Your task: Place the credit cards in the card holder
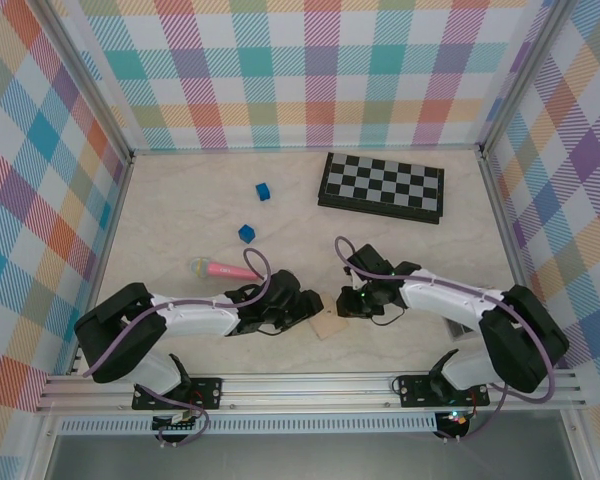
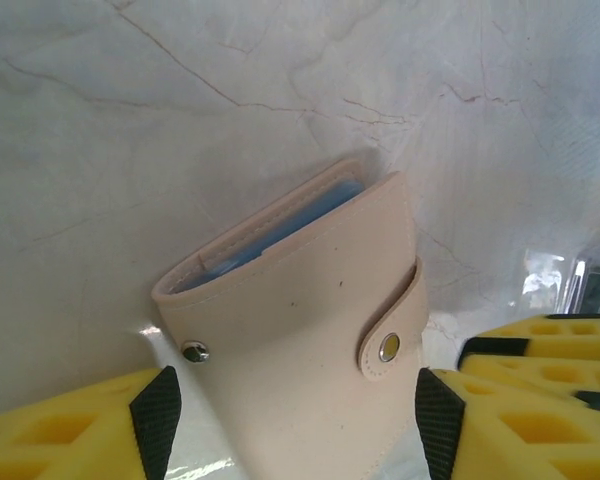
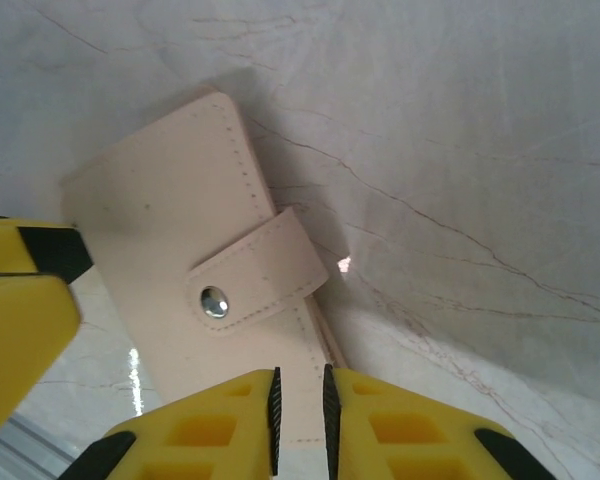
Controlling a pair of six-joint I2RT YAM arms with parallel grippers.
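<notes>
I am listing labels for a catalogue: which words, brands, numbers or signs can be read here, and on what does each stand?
No text is readable anywhere.
The card holder: plain tan surface and metal snaps, no brand.
The chessboard: squares only, no letters or numbers visible.
The blue cubes: too small to tell.

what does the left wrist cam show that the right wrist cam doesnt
Only the left wrist view: the card holder has a blue inner panel peeking from its open edge and a second snap stud on its face, and the left gripper is open, with a finger on either side of it.
Only the right wrist view: the right gripper is nearly shut, its fingers still apart over the card holder.
Both: the tan card holder, its strap snap and the marbled table.
</notes>
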